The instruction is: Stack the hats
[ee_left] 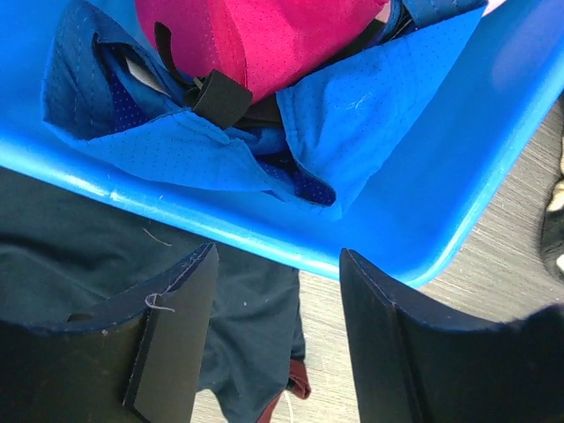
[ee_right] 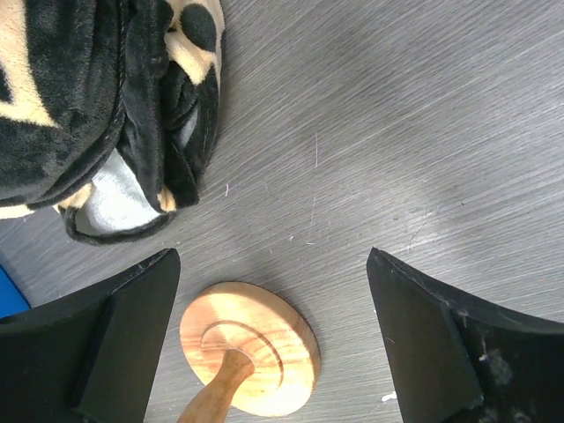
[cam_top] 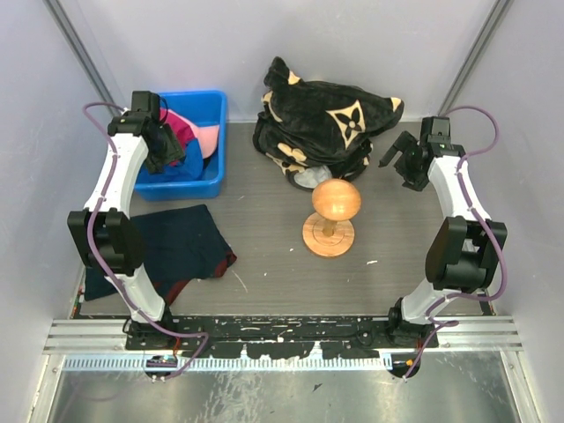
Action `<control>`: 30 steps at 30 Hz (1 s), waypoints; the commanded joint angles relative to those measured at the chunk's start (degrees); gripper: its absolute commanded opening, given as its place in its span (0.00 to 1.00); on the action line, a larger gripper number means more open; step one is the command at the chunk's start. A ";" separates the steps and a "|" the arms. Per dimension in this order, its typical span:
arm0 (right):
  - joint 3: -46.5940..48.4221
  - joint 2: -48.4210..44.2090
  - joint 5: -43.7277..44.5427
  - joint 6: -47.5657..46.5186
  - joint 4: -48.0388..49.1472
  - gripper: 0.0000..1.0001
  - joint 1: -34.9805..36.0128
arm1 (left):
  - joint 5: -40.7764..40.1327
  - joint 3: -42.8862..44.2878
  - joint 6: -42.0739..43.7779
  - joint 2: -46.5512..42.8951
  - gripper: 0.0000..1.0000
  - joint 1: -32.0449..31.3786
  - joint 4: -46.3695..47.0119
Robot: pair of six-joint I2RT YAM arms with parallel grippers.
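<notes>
The hats lie piled in a blue bin [cam_top: 217, 107] at the back left. A magenta cap [cam_top: 181, 130] lies on top, a light pink cap [cam_top: 209, 139] beside it and a royal blue cap [cam_top: 173, 168] underneath. My left gripper [cam_top: 166, 150] hovers over the bin's near side, open and holding nothing. In the left wrist view the magenta cap [ee_left: 264, 35] rests on the blue cap [ee_left: 361, 115], and my left gripper [ee_left: 278, 251] stands open above the bin's rim [ee_left: 458, 203]. My right gripper [cam_top: 403, 164] hangs open at the right, apart from the hats.
A wooden hat stand [cam_top: 331, 216] stands mid-table; its round base [ee_right: 249, 348] lies below my open right gripper [ee_right: 273, 256]. A black plush bundle with tan flowers [cam_top: 326, 123] sits at the back, its edge [ee_right: 106, 106] in view. A flat navy cloth [cam_top: 176, 247] lies near left, also under my left fingers [ee_left: 79, 256].
</notes>
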 commanded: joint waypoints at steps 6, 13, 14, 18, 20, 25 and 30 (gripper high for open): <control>0.16 -3.15 -0.81 -0.41 0.27 0.93 -0.10 | -1.76 2.75 0.65 4.78 0.65 0.90 -0.85; -0.88 -4.54 -1.15 -0.20 0.55 0.93 -0.16 | -0.60 6.40 -0.21 10.56 0.65 0.84 1.45; -0.87 -4.63 -1.14 -0.21 0.53 0.93 -0.16 | -0.51 7.41 -0.13 11.69 0.65 0.85 1.11; -0.86 -5.15 -1.33 -0.04 0.53 0.93 -0.15 | -0.18 12.50 0.04 16.35 0.64 0.84 -0.97; -0.69 -5.37 -1.59 0.12 0.61 0.93 -0.10 | -0.16 14.86 0.22 18.10 0.62 0.84 -2.00; -0.08 -5.38 -2.69 0.16 0.68 0.93 -0.15 | 0.46 18.54 0.49 19.53 0.61 0.84 -2.62; -0.76 -5.17 -4.09 0.50 1.52 0.93 -0.14 | 3.38 15.66 0.14 15.48 0.71 0.68 -1.37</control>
